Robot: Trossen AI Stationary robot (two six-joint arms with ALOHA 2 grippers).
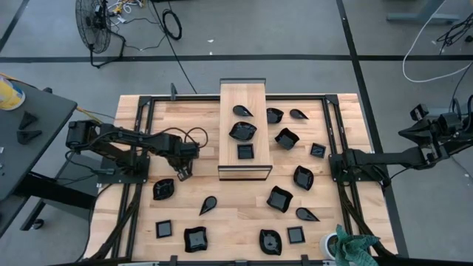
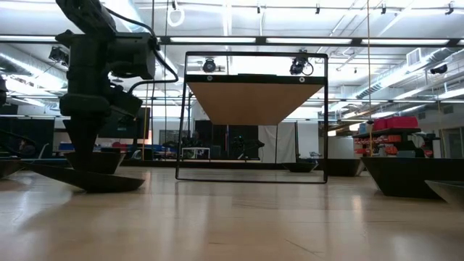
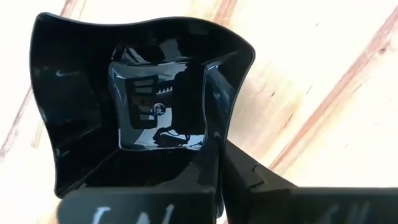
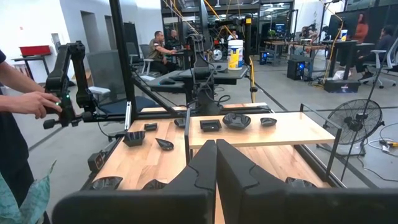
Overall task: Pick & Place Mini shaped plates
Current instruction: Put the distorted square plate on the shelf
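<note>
The left gripper is standing closed at the rim of a glossy black wavy-edged mini plate, which is lying on the light wooden table just left of the long raised wooden board. The right gripper is waiting off the table's right side, its fingers pressed together and holding nothing. No readable writing is showing anywhere.

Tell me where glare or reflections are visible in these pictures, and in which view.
Left wrist view: the glossy black plate, at its rim the closed left gripper, mirrors the camera rig in its base. Low view: ceiling lights glare on the table, leaving the plates as dark silhouettes. High view: even light.
</note>
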